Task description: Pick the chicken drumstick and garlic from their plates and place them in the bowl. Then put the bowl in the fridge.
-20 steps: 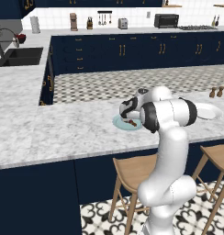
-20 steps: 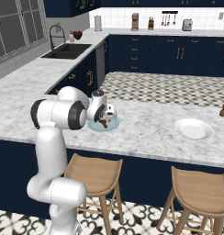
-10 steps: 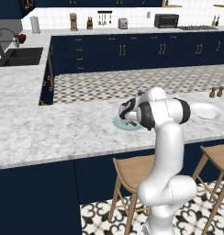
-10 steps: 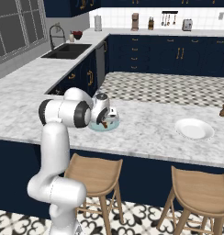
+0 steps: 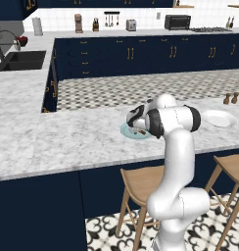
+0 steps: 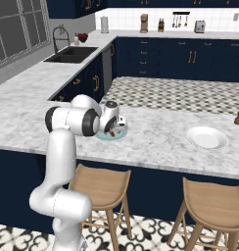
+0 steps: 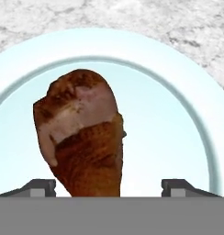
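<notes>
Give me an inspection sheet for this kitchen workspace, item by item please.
Surface: grey-white marble counter.
Job's things: chicken drumstick lies on the light blue plate; white plate sits further along the counter.
Clutter: two small brown shakers by the counter edge.
Grippers: gripper low over the plate, jaws open either side of the drumstick, not gripping.
Cables: nothing seen.
Surroundings: navy cabinets, sink, wooden stools.
</notes>
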Robot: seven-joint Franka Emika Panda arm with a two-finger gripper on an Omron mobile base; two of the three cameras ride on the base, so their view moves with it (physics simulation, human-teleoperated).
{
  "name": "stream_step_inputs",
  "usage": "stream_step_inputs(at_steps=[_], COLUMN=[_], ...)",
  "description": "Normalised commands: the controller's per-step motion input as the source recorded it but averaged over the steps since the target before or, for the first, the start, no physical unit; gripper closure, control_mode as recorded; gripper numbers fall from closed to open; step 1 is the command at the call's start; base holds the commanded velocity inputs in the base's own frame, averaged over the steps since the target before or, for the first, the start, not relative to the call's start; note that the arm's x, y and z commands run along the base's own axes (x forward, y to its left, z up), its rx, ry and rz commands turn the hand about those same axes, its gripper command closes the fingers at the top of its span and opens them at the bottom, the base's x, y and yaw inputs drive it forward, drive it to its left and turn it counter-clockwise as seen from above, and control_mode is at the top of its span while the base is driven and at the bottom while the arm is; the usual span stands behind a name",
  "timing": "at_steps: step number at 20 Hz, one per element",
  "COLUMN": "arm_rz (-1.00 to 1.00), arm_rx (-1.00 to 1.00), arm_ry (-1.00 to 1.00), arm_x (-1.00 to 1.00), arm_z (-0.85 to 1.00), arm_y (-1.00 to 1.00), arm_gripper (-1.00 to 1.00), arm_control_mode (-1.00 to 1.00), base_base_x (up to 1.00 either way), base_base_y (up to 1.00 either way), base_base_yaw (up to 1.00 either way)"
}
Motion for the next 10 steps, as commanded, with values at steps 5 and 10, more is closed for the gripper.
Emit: stream_step_inputs(at_steps=[5, 10], arm_rz=[0.00, 0.00], arm_rx=[-0.02, 0.00], arm_ry=[-0.02, 0.07], arm_x=[0.00, -0.15], arm_z=[-0.27, -0.14], arm_y=[0.26, 0.10], arm_gripper=[1.00, 1.00], arm_control_mode=[-1.00, -1.00], base_base_x=[0.00, 0.00], base_base_y=[0.00, 0.00], base_base_yaw=[0.00, 0.00])
